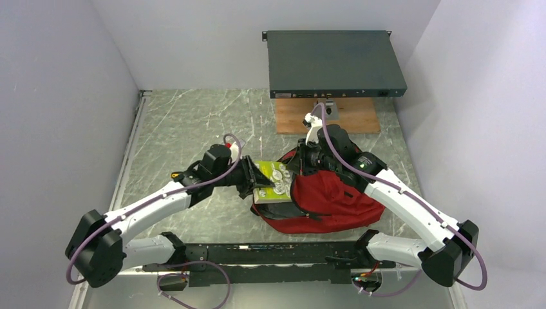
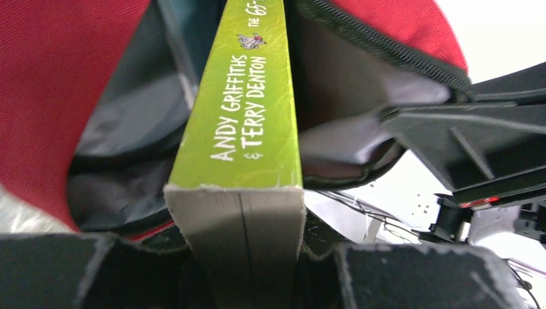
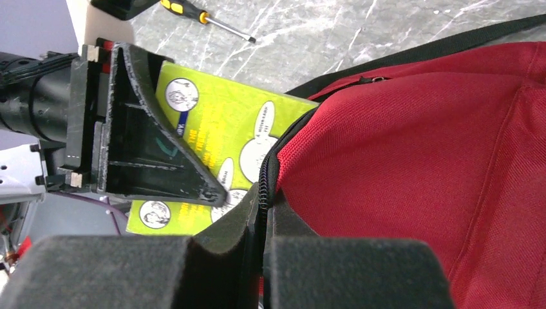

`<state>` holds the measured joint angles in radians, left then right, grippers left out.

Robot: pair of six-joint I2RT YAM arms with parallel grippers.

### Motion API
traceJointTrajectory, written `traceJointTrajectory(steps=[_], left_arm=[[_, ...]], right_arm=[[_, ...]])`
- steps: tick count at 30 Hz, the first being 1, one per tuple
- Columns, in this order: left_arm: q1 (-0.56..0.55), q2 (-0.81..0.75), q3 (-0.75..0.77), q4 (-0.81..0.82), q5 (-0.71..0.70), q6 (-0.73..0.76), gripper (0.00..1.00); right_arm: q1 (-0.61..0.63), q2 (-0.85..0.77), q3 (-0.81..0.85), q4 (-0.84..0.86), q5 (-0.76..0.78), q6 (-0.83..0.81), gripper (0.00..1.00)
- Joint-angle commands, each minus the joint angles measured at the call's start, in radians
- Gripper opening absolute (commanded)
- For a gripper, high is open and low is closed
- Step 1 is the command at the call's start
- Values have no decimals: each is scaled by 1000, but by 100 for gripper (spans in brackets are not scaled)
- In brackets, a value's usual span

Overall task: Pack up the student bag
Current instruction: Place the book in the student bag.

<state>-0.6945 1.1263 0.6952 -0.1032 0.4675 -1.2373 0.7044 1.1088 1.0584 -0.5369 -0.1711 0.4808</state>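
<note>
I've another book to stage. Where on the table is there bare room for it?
Largest bare patch: the far-left table, between the left wall, the wooden board and the left arm. A narrower strip lies near, between the left arm and the student bag. Crowded: the bag mouth, where the left gripper, right gripper and green book meet.

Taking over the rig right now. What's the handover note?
Left gripper: shut on the lime-green paperback book.
Right gripper: shut on the black zipper edge of the dark red fabric student bag, holding its mouth open.
Done: the book's far end is just inside the mouth.
Left: push the book fully in, then release both.
</note>
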Motion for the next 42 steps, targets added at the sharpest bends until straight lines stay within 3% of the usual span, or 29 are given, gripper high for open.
traceJointTrajectory(steps=[1,8,14,20,22,23,24,25,29,34,42], left_arm=[[-36,78,26,391,66,-79,0],[-136,292,-26,759,-1,-183,0],[-194,417,15,758,-139,-144,0],[-200,679,178,783,-57,-171,7],[-203,739,192,846,-24,-197,24],[-206,746,185,862,-30,-197,48],[-210,741,178,845,-41,-188,62],[-211,729,174,807,-51,-172,69],[-212,652,192,579,-75,-50,86],[-212,553,204,341,-99,67,89],[-213,485,178,156,-190,184,88]], right_arm=[[6,-35,6,173,-97,39,0],[6,-57,-9,167,-91,54,0],[6,-82,-24,135,-18,48,0],[6,-107,-35,79,51,38,0],[6,-114,-37,65,58,32,0],[6,-118,-37,56,64,29,0],[6,-121,-38,49,69,27,0],[6,-125,-39,45,73,25,0],[6,-134,-50,45,72,23,0],[6,-126,-53,43,65,14,0],[6,-112,-43,41,55,8,0]])
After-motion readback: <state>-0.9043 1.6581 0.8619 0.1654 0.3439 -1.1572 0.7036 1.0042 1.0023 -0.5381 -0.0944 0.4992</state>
